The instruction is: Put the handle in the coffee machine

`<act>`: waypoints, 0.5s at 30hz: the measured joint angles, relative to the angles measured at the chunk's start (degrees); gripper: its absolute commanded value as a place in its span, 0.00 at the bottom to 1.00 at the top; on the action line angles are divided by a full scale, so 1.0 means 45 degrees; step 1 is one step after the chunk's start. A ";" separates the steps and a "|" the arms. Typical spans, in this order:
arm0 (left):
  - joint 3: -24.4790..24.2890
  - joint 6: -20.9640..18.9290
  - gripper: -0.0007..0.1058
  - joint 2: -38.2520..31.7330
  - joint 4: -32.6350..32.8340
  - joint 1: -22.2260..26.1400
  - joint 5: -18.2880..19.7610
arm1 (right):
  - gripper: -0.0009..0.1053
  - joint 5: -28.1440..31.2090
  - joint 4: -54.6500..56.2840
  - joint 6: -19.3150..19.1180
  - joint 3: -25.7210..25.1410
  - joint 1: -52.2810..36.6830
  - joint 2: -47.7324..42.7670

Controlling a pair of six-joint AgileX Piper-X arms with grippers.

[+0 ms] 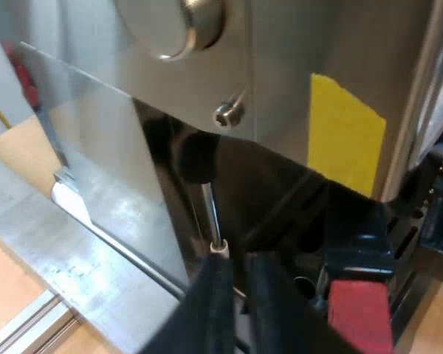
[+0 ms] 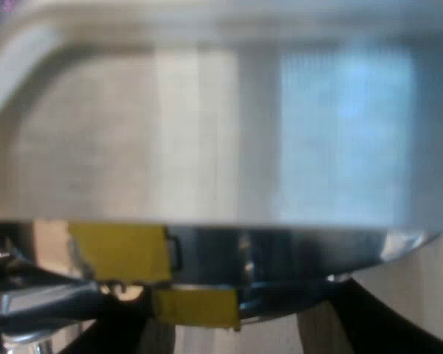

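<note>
left gripper: the left gripper (image 1: pixel 241 267) hangs close under the front of the espresso machine (image 1: pixel 280 66). whether it is clenched or released cannot be told.
handle: the handle (image 1: pixel 358 258) is just beside the left gripper and apart from it. its red end (image 1: pixel 359 316) points toward the camera, and the dark shaft runs back into the shadow beneath the machine's front. whether it is locked in there cannot be told.
steam wand: a thin metal steam wand (image 1: pixel 210 210) comes down from a black ball (image 1: pixel 196 156) to a white tip just above the left gripper.
tray: a flat metal tray (image 1: pixel 59 262) lies below the wand, resting on a pale wooden table (image 1: pixel 7 287).
machine front: farther up the steel face, a small screw (image 1: pixel 227 114) sits under a round metal dial (image 1: pixel 188 26). a patch of yellow tape (image 1: pixel 345 133) is stuck on the panel above the handle.
right gripper: the right gripper (image 2: pixel 236 328) is released, its two black fingers (image 2: pixel 376 321) spread wide apart and grasping no object.
beyond the right gripper: a shiny metal rim (image 2: pixel 295 247) runs just past the fingers, carrying two pieces of yellow tape, the larger one (image 2: pixel 118 252) above the smaller.
machine wall: behind the rim rises a broad brushed metal wall (image 2: pixel 207 133) of the machine, very close to the right gripper.
</note>
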 measured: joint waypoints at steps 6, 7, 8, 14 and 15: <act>0.0000 0.0000 0.01 0.0210 0.0000 -0.0068 -0.0491 | 0.38 0.0000 0.0000 0.0000 0.0000 0.0000 0.0000; 0.0000 0.0000 0.01 0.0383 0.0000 -0.0068 -0.0660 | 0.38 0.0000 0.0000 0.0000 0.0000 0.0000 0.0000; 0.0000 0.0000 0.01 0.0510 0.0000 -0.0068 -0.0794 | 0.38 0.0000 0.0000 0.0000 0.0000 0.0000 0.0000; 0.0000 0.0000 0.01 0.1246 0.0034 -0.0068 -0.1174 | 0.38 0.0000 0.0000 0.0000 0.0000 0.0000 0.0000; 0.0000 0.0000 0.01 0.1246 0.0121 -0.0068 -0.1174 | 0.38 0.0000 0.0000 0.0000 0.0000 0.0000 0.0000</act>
